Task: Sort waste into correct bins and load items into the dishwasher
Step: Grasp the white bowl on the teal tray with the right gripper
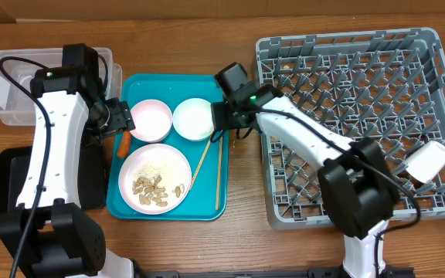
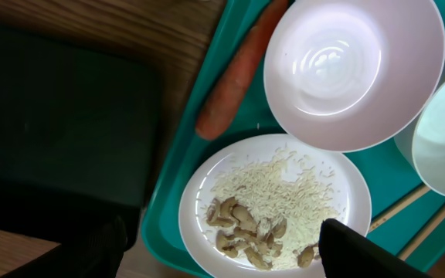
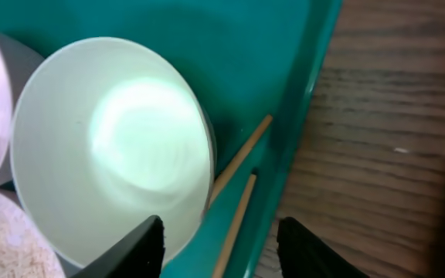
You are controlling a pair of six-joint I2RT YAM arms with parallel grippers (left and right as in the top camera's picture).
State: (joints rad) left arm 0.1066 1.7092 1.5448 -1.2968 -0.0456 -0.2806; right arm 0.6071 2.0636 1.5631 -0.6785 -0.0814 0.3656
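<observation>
On the teal tray (image 1: 207,89) stand two white bowls (image 1: 150,120) (image 1: 193,119) and a plate (image 1: 127,166) with rice (image 2: 276,189) and nut pieces (image 2: 242,224). The carrot (image 2: 234,73) lies along the tray's left edge beside the left bowl (image 2: 354,69). Two chopsticks (image 1: 219,174) lie by the right edge. My left gripper (image 2: 230,251) hangs open over the tray's left rim near the carrot, holding nothing. My right gripper (image 3: 222,247) is open, its fingers straddling the right bowl's (image 3: 107,147) rim, a chopstick (image 3: 238,162) and the tray's edge.
The grey dish rack (image 1: 346,38) fills the right side, with a white object (image 1: 427,160) at its right. The clear tub (image 1: 6,62) stands at the back left and the black tray (image 1: 14,166) lies in front of it, close against the teal tray.
</observation>
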